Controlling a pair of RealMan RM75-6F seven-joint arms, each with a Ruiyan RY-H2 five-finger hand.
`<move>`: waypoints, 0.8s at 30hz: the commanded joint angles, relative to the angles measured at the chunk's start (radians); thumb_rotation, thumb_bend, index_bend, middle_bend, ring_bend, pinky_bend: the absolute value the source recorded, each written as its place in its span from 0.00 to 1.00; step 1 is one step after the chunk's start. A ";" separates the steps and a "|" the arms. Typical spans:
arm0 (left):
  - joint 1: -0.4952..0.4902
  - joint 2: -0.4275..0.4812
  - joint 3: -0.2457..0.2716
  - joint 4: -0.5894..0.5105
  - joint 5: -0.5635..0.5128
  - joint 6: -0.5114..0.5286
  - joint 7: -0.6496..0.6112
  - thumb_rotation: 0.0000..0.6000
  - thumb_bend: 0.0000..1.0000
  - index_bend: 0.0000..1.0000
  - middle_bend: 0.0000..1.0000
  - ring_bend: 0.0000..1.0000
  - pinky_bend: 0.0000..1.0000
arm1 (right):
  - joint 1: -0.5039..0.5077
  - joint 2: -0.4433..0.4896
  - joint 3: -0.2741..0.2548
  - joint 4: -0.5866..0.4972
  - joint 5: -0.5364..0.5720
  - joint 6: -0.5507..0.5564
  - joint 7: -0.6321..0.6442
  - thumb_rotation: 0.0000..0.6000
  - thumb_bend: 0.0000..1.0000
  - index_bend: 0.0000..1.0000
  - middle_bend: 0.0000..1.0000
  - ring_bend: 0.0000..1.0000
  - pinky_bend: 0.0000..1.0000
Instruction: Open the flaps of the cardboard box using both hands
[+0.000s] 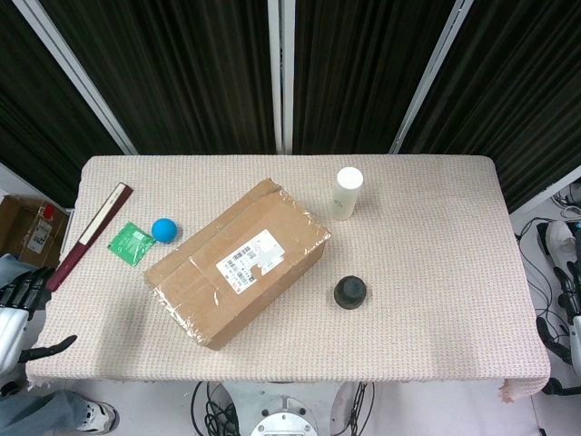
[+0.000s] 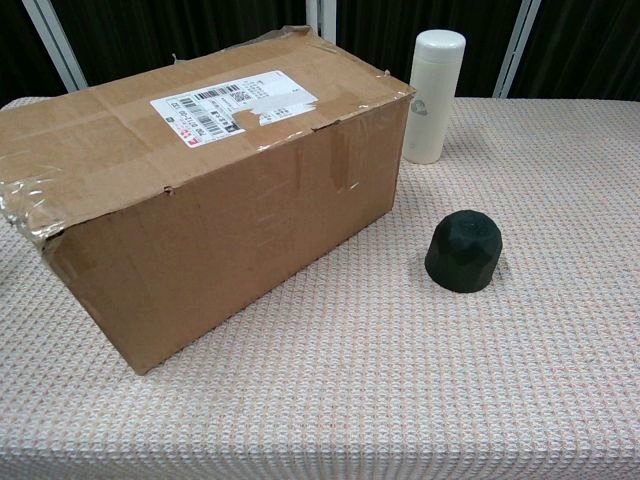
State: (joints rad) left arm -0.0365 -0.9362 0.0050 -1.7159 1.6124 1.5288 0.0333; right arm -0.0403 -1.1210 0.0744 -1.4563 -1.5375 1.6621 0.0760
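Note:
The brown cardboard box (image 1: 238, 262) lies at an angle in the middle of the table, its top flaps flat and closed, with a white shipping label and clear tape on top. In the chest view the box (image 2: 200, 190) fills the left half. My left hand (image 1: 23, 318) hangs off the table's left front corner, fingers apart, holding nothing, well away from the box. My right hand (image 1: 570, 282) shows only partly at the right frame edge, beyond the table; its fingers are cut off. Neither hand appears in the chest view.
A white bottle (image 1: 348, 192) (image 2: 436, 95) stands behind the box's right end. A black faceted dome (image 1: 349, 292) (image 2: 465, 250) sits to its front right. Left of the box lie a blue ball (image 1: 163, 229), a green packet (image 1: 130, 242) and a dark red strip (image 1: 91, 234).

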 commanded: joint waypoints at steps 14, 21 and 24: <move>-0.009 -0.007 -0.032 0.008 -0.026 0.025 -0.029 0.66 0.03 0.05 0.09 0.10 0.23 | 0.004 -0.001 0.008 0.007 0.001 -0.004 0.005 1.00 0.26 0.00 0.00 0.00 0.00; -0.100 0.012 -0.082 -0.072 -0.048 -0.073 -0.161 0.89 0.09 0.05 0.11 0.10 0.23 | 0.015 -0.020 0.006 0.029 0.012 -0.035 -0.009 1.00 0.25 0.00 0.00 0.00 0.00; -0.171 0.012 -0.119 -0.107 -0.087 -0.159 -0.127 0.90 0.07 0.06 0.12 0.10 0.23 | 0.011 -0.023 0.008 0.035 0.011 -0.024 0.000 1.00 0.25 0.00 0.00 0.00 0.00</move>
State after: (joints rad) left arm -0.1452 -0.9294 -0.0775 -1.7838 1.5588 1.4418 -0.1190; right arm -0.0282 -1.1432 0.0820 -1.4229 -1.5263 1.6359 0.0740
